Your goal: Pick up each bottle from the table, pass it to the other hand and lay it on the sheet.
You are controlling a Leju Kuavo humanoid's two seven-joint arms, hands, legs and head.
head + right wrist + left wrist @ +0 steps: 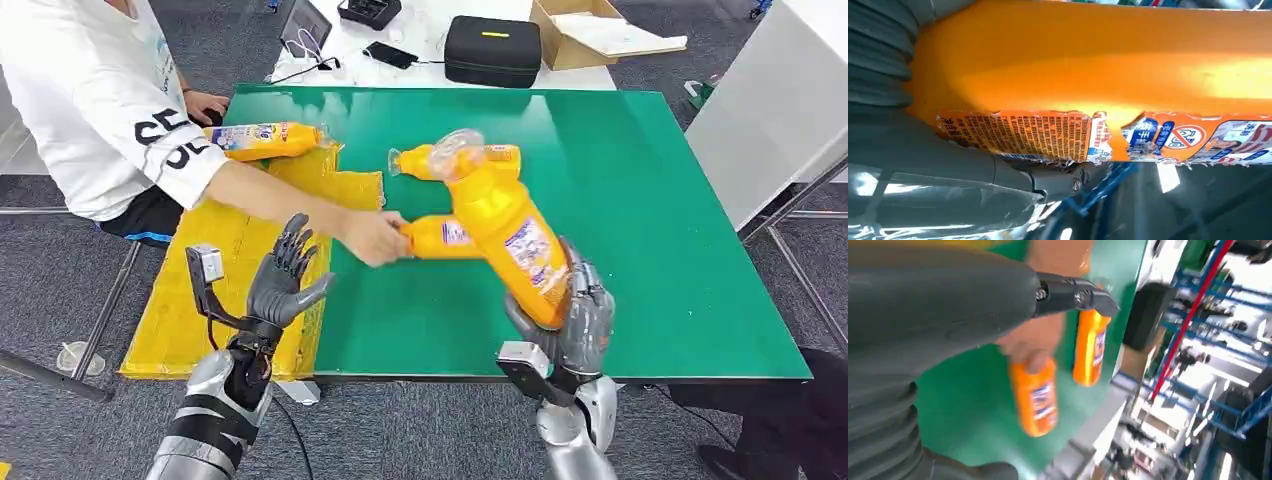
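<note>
Held bottle: we see an orange bottle (508,240) lifted off the table, tilted, its clear cap end up and away from the robot, its base down in the right hand; in the right wrist view its torn label (1048,135) runs along the orange side.
Right hand: the right hand (578,318) is wrapped tight around the base of that bottle, near the table's front edge.
Left hand: the left hand (285,275) is up over the front part of the sheet, fingers spread, nothing in it.
Bottle in the person's grip: a second bottle (445,238) lies flat on the table, and a person's hand (372,237) has hold of its neck end; we see it in the left wrist view too (1035,397).
Third bottle: another one (430,160) lies on the table just behind the lifted bottle, partly hidden by it.
Bottle on the sheet: one bottle (262,140) lies on its side at the far end of the sheet.
Sheet: the yellow sheet (190,320) lies along the left side of the table.
Table: the green table (650,230) carries it all.
Person: a person in a white shirt (95,100) sits at the left, arm stretched over the sheet.
Behind: we spot a black case (492,50) and a cardboard box (585,35) on the white surface beyond.
</note>
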